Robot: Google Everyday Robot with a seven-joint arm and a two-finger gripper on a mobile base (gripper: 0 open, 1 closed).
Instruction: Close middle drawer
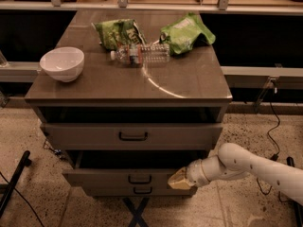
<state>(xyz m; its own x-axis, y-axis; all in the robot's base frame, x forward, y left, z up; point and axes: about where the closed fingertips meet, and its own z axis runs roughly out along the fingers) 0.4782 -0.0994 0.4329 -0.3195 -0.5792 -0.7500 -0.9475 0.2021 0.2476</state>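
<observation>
The middle drawer point(118, 178) is a wide grey-brown drawer with a low flat front and a small dark bar handle point(139, 178). It stands partly pulled out of the cabinet, with a dark gap showing above its front. My gripper point(178, 180) comes in from the lower right on a white arm point(246, 164). Its yellowish tip rests against the right end of the drawer's front. The taller top drawer point(132, 136) sits pushed in above. The lowest drawer front point(142, 190) shows just below.
On the cabinet top point(189, 79) stand a white bowl point(62, 63), a clear plastic bottle point(141, 54) lying down and two green chip bags point(184, 32). A black stand leg point(14, 183) is at the lower left. Cables point(272, 126) hang at the right.
</observation>
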